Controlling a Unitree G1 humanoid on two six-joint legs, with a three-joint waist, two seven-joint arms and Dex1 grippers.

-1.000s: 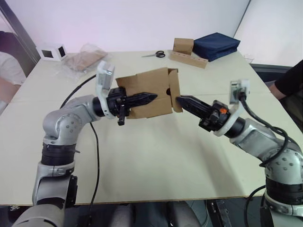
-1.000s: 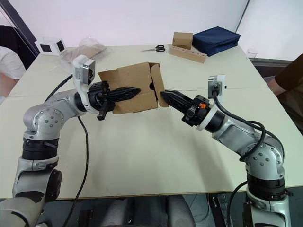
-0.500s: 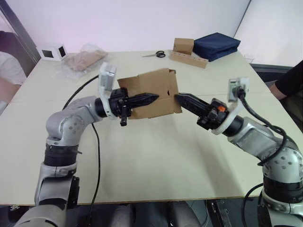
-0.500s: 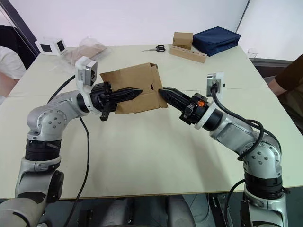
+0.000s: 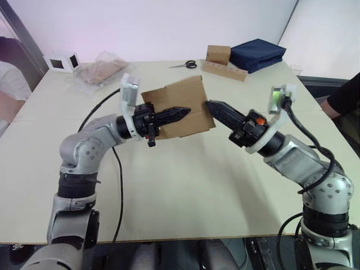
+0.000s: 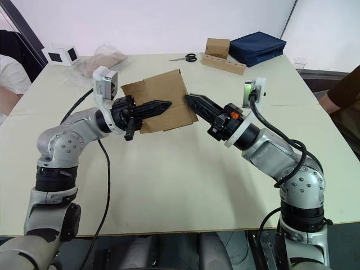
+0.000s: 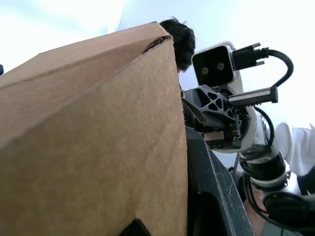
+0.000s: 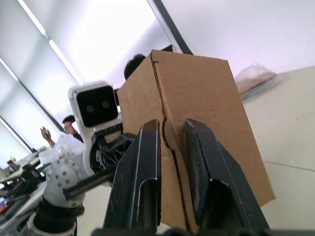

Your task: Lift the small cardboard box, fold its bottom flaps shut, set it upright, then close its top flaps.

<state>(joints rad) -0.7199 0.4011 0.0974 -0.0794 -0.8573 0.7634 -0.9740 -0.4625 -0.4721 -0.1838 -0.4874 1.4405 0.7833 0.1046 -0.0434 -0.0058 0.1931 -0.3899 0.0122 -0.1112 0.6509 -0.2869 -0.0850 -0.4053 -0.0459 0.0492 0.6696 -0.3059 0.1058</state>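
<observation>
The small cardboard box (image 5: 179, 102) hangs above the table, lying on its side between my two arms. My left gripper (image 5: 185, 112) is shut on its front wall; one black finger (image 7: 212, 195) runs along the outside of the cardboard. The bottom flaps (image 8: 197, 128) lie folded flat over the end that faces my right arm, with a seam between them and the front wall. My right gripper (image 5: 208, 104) is part open and its tips press on that seam, as the right wrist view shows. The top flaps are at the end toward my left arm and are mostly hidden.
On the far side of the table (image 5: 185, 185) are a white cube box (image 5: 61, 61), a plastic bag (image 5: 98, 70), scissors (image 5: 184, 64), a brown box (image 5: 217, 54) on a cardboard strip (image 5: 226, 71) and a navy bag (image 5: 257, 53). A person sits at each side edge.
The end flap that stood open a second ago now lies flat. My right gripper has moved up and left against it, and the box has risen and tilted a little.
</observation>
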